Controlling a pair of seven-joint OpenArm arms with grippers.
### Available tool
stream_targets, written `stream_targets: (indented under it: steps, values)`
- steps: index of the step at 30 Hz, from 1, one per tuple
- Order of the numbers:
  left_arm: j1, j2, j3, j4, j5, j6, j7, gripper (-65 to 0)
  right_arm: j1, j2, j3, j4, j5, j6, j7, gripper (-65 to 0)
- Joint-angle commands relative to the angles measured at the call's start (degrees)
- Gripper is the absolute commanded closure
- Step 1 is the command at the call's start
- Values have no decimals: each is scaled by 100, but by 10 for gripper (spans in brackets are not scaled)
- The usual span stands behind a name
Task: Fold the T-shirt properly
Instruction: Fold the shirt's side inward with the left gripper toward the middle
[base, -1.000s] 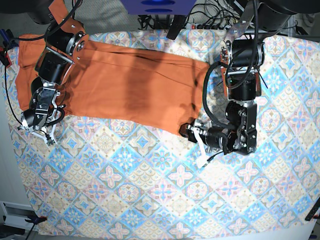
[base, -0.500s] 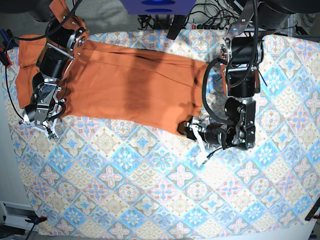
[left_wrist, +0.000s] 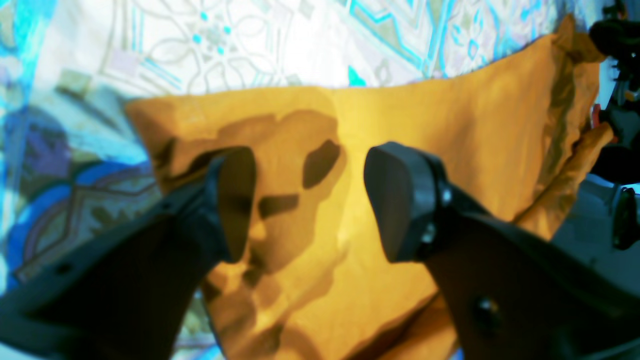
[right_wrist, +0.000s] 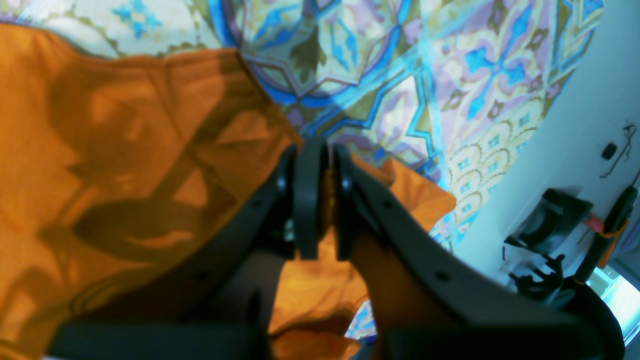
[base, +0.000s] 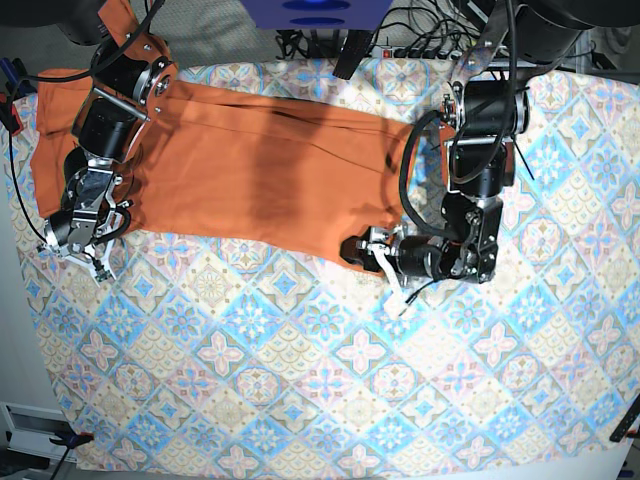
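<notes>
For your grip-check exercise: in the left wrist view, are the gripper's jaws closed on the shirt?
No. The left gripper stands with its jaws apart, and the T-shirt lies between and beyond them, unpinched.

This looks like a robotics lab or test room. A table covered with a blue-and-beige patterned tablecloth (base: 330, 400) serves as the work surface, with two black robot arms mounted at its far edge. Behind that edge lie tangled black cables (base: 425, 30) and a power strip (base: 420, 50). Clamps (base: 70, 438) pin the cloth at the near left corner.
</notes>
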Motion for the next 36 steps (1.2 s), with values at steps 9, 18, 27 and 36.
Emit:
stream_targets:
  steps: [9,18,27,36]
  values:
    - [-113,42,632,43,-18,-43,97,0,-33,92,-11,658,-13,-46,-24,-34]
    - [-60,-275,614,676,-80,-43,528,0,-191,92,-3,940,-4,-46,20,-34]
    - [555,-283,60,3594,-238,-43,2102,0,-315,-23,-20,984,4,-46,20,-34]
    - [925,-521,7,3638,-273,-43,2124,0,-473,-146,-38,1028,4,-37,-7,-34]
